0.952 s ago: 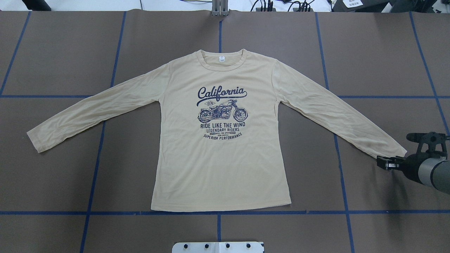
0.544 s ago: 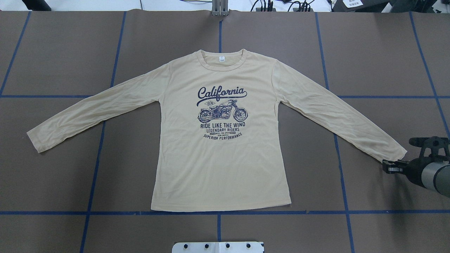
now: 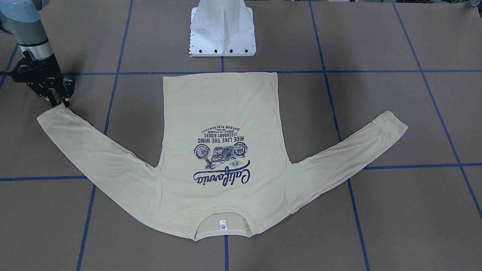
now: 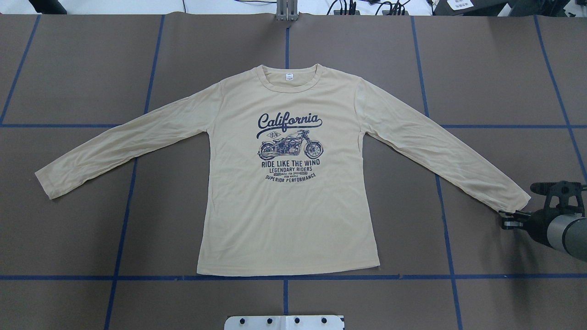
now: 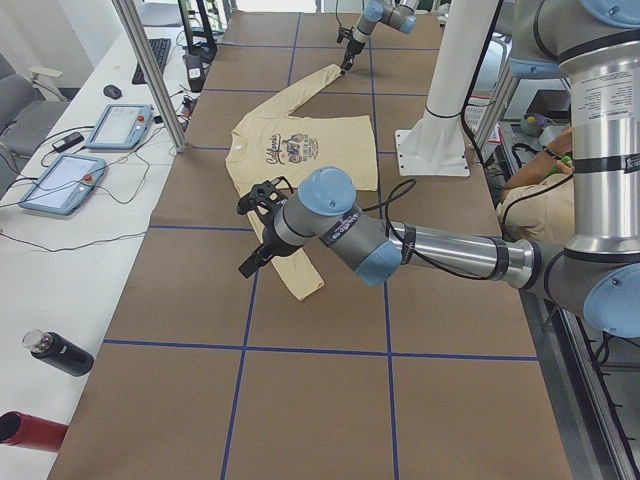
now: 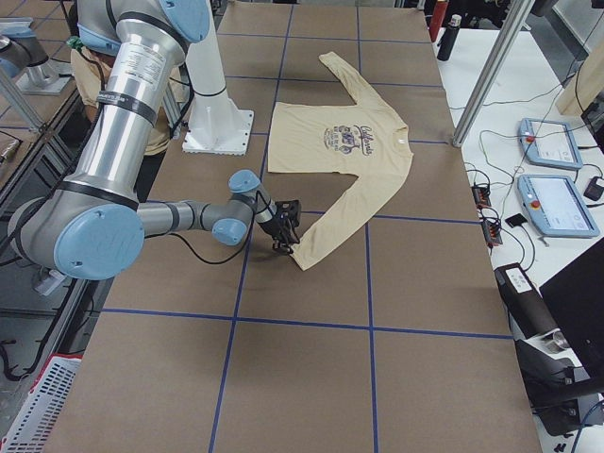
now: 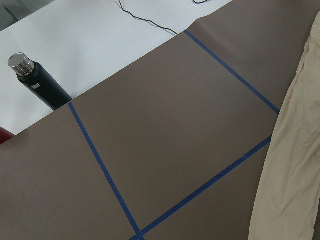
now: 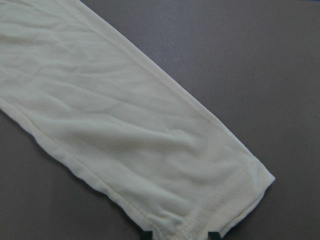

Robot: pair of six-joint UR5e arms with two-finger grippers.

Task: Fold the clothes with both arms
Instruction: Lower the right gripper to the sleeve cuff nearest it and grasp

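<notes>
T-shirt (image 4: 284, 215) spread flat on bench (image 4: 73, 68).
Right claw (image 3: 60, 101) closing, tips astride one sleeve cuff; left claw (image 5: 258, 248) held high above bench, state cannot be told.

A pale cream-yellow long-sleeved T-shirt (image 4: 284, 220), with a navy "California" motorcycle print (image 4: 290, 146) and a small white neck label (image 4: 289, 77), on a brown counter (image 4: 82, 68) gridded with blue tape lines (image 4: 46, 125). The right arm (image 6: 121, 123) is silver-grey with light blue joint caps, its hand (image 3: 58, 101) black. The pedestal (image 3: 222, 34) is white. A flask (image 7: 40, 85) is black with a silver cap.
</notes>
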